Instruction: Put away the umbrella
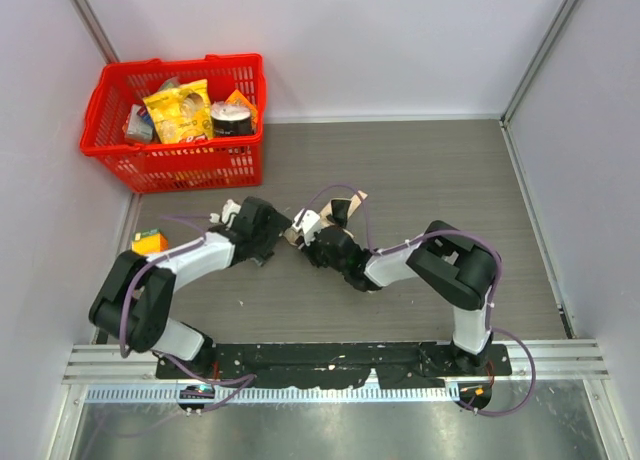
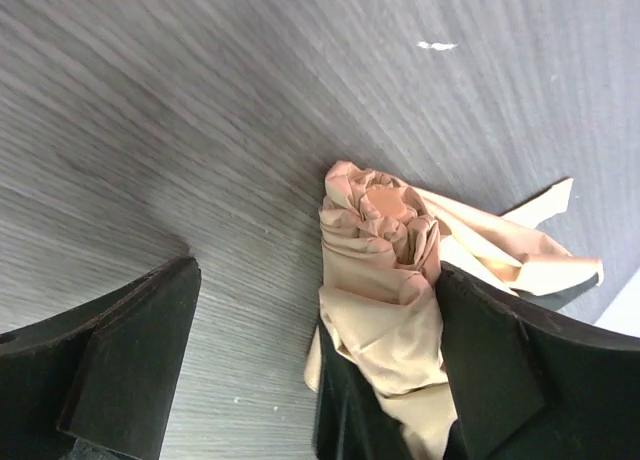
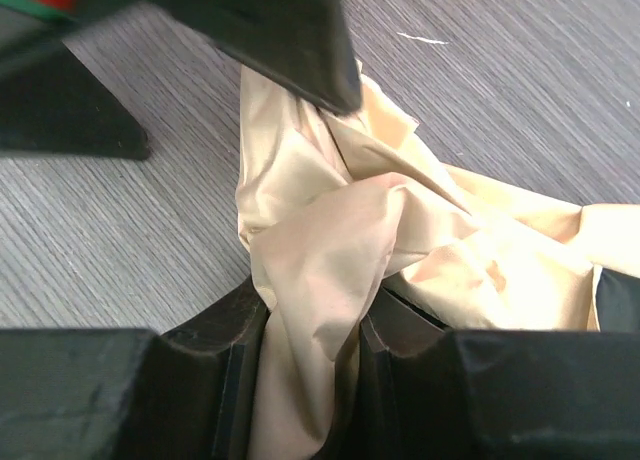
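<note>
Umbrella (image 3: pixel 340 240) in right claw (image 3: pixel 310 355), left claw (image 2: pixel 315 355) wide.

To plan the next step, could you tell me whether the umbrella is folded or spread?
Collapsed, not spread: the umbrella is bunched into crumpled folds, pinched in the jaws of the right gripper.

Matt cloth umbrella (image 3: pixel 400 240), woodgrain table (image 1: pixel 420 170)

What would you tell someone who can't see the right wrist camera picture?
The right gripper pinches a crumpled bunch of the beige umbrella between its two black fingers. At the top of the picture the left gripper hangs open, one finger by the cloth, over a grey table.
</note>
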`<action>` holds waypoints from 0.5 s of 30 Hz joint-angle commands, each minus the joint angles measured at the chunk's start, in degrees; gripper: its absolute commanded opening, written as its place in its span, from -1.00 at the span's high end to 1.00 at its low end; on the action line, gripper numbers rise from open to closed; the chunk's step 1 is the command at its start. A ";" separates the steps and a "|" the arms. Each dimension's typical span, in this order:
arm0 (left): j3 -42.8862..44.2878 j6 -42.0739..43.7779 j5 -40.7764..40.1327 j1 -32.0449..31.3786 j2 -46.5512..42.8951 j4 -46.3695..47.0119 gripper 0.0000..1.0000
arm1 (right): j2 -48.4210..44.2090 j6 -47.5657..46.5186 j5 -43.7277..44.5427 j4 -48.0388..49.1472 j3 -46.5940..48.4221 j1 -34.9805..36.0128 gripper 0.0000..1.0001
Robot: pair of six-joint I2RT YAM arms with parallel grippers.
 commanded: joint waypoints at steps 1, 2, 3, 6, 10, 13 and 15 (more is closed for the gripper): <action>-7.30 7.91 -0.56 3.43 -7.71 17.89 -0.99 | 3.56 7.46 -9.20 -14.95 -4.03 -2.64 0.98; -9.58 9.67 0.75 4.31 -9.73 22.45 -0.99 | 3.56 8.08 -13.65 -15.82 -3.60 -3.95 0.99; -11.26 10.73 2.07 5.36 -11.49 25.45 -0.99 | 3.47 9.04 -15.00 -16.87 -3.16 -4.40 0.98; -15.31 12.58 6.64 8.09 -16.33 30.21 -0.99 | 3.55 11.95 -24.90 -18.64 -2.01 -7.99 0.99; -17.77 14.51 14.70 8.72 -19.85 33.29 -0.99 | 6.27 18.09 -39.66 -20.39 0.44 -13.26 0.99; -19.17 14.09 23.32 8.72 -18.46 36.01 -0.99 | 10.13 24.58 -49.52 -20.49 2.73 -16.26 0.99; -21.02 11.20 25.46 8.54 -17.14 39.70 -0.99 | 13.65 29.85 -55.59 -17.16 3.88 -17.85 0.98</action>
